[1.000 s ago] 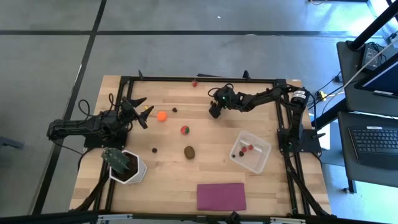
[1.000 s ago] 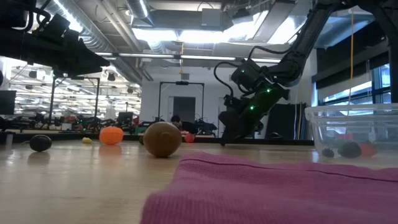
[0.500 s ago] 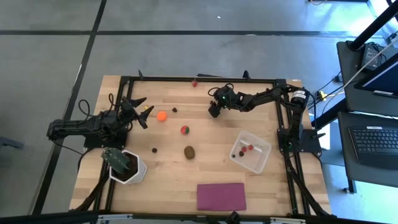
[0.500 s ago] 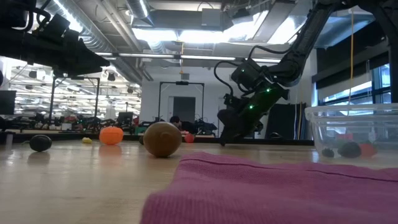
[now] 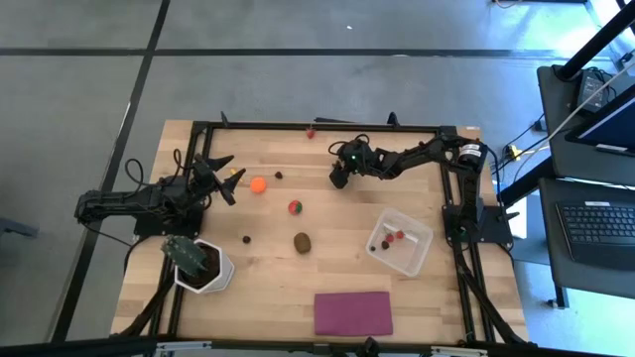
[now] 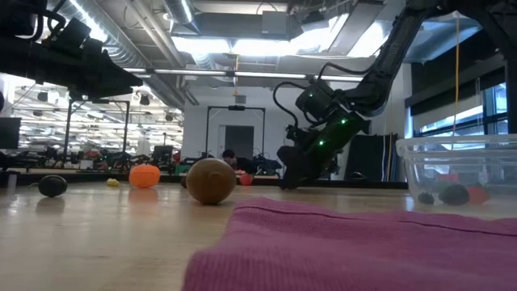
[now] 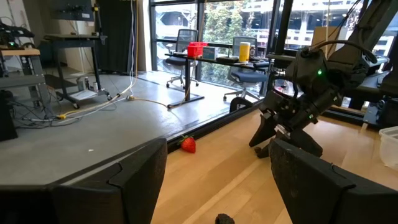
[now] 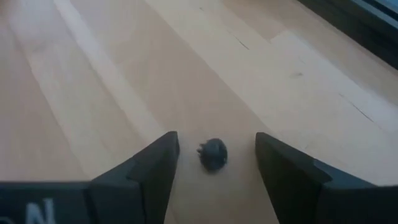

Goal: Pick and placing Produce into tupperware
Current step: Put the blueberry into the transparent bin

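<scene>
My right gripper (image 8: 214, 171) slants down at the table's far middle, also seen from above (image 5: 339, 179), open. A small dark berry (image 8: 213, 154) lies on the wood between its fingertips, apart from both. Scattered on the table are an orange ball (image 5: 258, 184), a red-and-green piece (image 5: 295, 207), a brown oval (image 5: 303, 242), two more dark berries (image 5: 246, 239) (image 5: 279, 176) and a red piece (image 5: 311, 132) at the far edge. The clear tupperware (image 5: 418, 248) stands at the right with small red pieces and a dark berry inside. At the left, my left gripper (image 7: 214, 180) waits open and level.
A green plant in a white pot (image 5: 201, 264) stands at the near left. A flat magenta cloth (image 5: 353, 312) lies at the near edge. A black frame (image 5: 327, 126) runs round the table. Bare wood lies between the produce and the tupperware.
</scene>
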Tool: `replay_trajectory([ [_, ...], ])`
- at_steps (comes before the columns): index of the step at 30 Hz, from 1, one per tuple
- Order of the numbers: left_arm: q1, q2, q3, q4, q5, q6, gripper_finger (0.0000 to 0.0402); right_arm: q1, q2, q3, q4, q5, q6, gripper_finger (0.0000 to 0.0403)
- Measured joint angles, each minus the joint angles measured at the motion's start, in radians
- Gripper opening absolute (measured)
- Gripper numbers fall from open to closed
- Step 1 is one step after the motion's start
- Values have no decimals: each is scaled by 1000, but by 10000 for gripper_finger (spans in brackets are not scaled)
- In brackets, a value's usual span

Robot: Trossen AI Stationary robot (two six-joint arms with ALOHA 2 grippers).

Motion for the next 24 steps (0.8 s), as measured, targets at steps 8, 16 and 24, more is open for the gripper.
replay_trajectory([
  [8, 0, 0, 0, 0, 0, 0, 274, -2, 5, 4, -7, 6, 20, 163],
  [16, 0, 0, 0, 0, 0, 0, 274, -3, 4, 6, -45, 8, 28, 68],
  [24, 0, 0, 0, 0, 0, 1, 274, -3, -4, 4, -56, 5, 54, 50],
])
